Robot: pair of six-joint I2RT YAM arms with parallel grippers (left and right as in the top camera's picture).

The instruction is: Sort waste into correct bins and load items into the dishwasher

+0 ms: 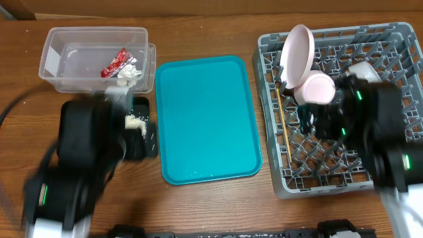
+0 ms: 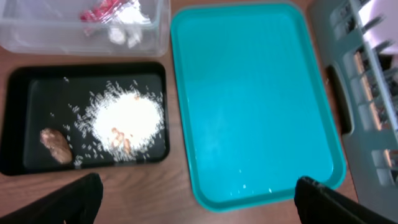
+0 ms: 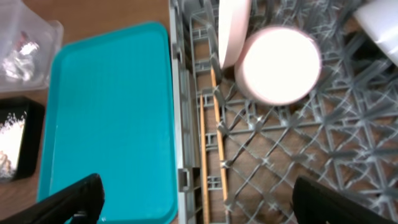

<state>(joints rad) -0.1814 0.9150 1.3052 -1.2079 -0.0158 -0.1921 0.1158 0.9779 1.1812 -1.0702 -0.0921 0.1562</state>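
Left claw (image 2: pixel 202 200) spread wide, empty, hovering above table near black tray (image 2: pixel 18 124) and teal serving tray (image 2: pixel 255 93). Black tray holds rice pile (image 2: pixel 127 118) and brown food lump (image 2: pixel 56 144). Clear tub (image 1: pixel 59 66) just behind it holds red wrapper (image 1: pixel 115 63) and white napkin (image 1: pixel 127 75).

My right claw (image 3: pixel 202 200) also released, empty, above grey dish rack (image 1: pixel 317 188). In rack: plate (image 1: pixel 297 53) on edge, bowl (image 1: pixel 316 88) against it, chopsticks (image 3: pixel 205 149) along wall nearest teal tray.

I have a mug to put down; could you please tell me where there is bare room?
The teal tray, between black tray and dish rack, is bare but for stray grains. The table in front of it is free. The rack's grid beside the chopsticks, nearer than the bowl, is open. Crowded: plate and bowl at its far corner.
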